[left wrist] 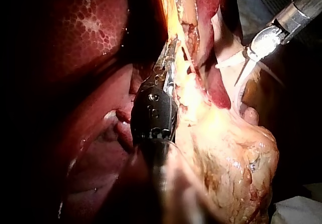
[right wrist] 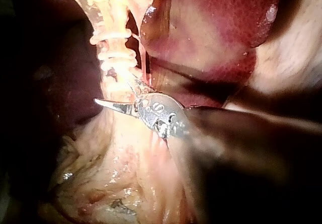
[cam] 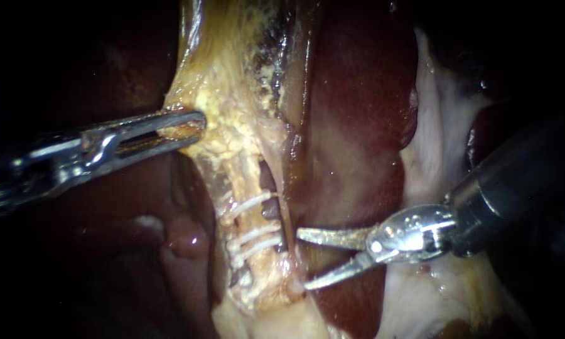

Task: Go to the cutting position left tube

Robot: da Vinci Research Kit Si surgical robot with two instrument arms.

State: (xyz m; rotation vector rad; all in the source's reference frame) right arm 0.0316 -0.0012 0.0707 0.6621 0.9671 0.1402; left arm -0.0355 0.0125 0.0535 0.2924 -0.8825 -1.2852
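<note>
Left tube (cam: 240, 182): pale yellowish strand, fat-crusted, intact. Runs near upright, dark red liver (cam: 358, 81) on either side. White clips (cam: 251, 202) clamped crosswise along lower stretch.

The tube (cam: 247, 220) runs top to bottom at mid-view, with clips (cam: 251, 203) lying across it; the left instrument (cam: 183, 129), in from the left, grips tissue (cam: 226, 143) above the clips; the right instrument (cam: 302, 259), jaws apart, sits just right of the tube, beside the lower clips, in front of the liver (cam: 351, 125).

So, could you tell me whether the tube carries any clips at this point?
Yes, several white clips cross the tube beside the right instrument.
</note>
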